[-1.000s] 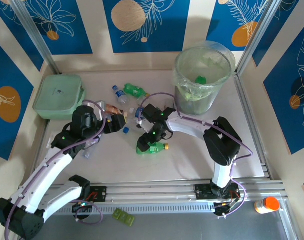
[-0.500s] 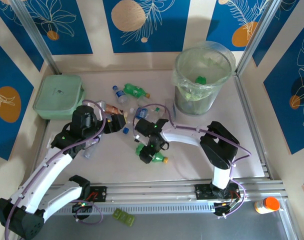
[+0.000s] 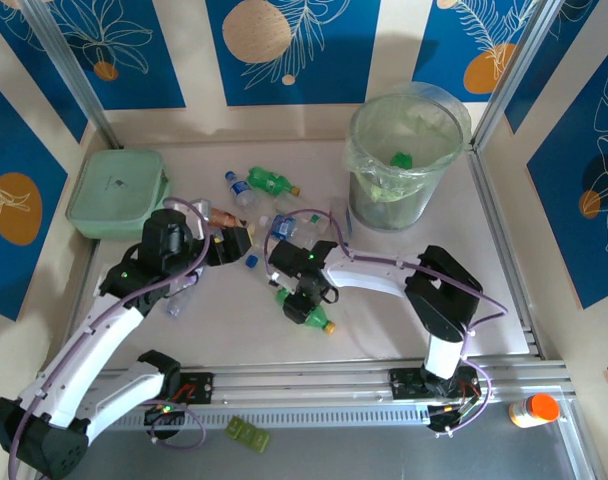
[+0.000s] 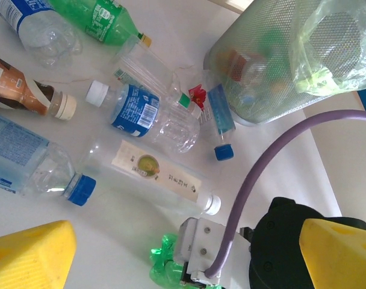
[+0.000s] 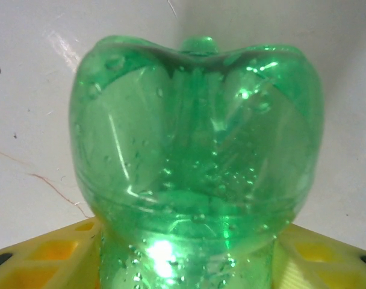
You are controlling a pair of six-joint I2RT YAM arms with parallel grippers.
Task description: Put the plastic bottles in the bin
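**Right pincer has dropped onto the green bottle and drawn in**

A second ago my right pincer point(image 3: 306, 300) hung wide above the green bottle point(image 3: 310, 312). It has since come down toward 6 o'clock, nudging the bottle that way, and narrowed. From the wrist, both yellow fingers point(image 5: 44, 253) now press the bottle's flanks, so I judge it gripped, though it lies on the tabletop point(image 3: 404, 290), not lifted. The next leg would be the carry to the bin point(image 3: 356, 140), off at 1 o'clock.

My left pincer point(image 3: 234, 243) has not moved. It gapes open and empty, near the loose bottles point(image 4: 153, 114) scattered at my 12 o'clock.

Hard to read:
- The fingers are cut off at the wrist view's lower edge, so how firm the hold is stays unclear.
- From above, my pincer covers most of the bottle. Its cap peeks out at 4 o'clock.
- The bin's contents blur behind the bag.
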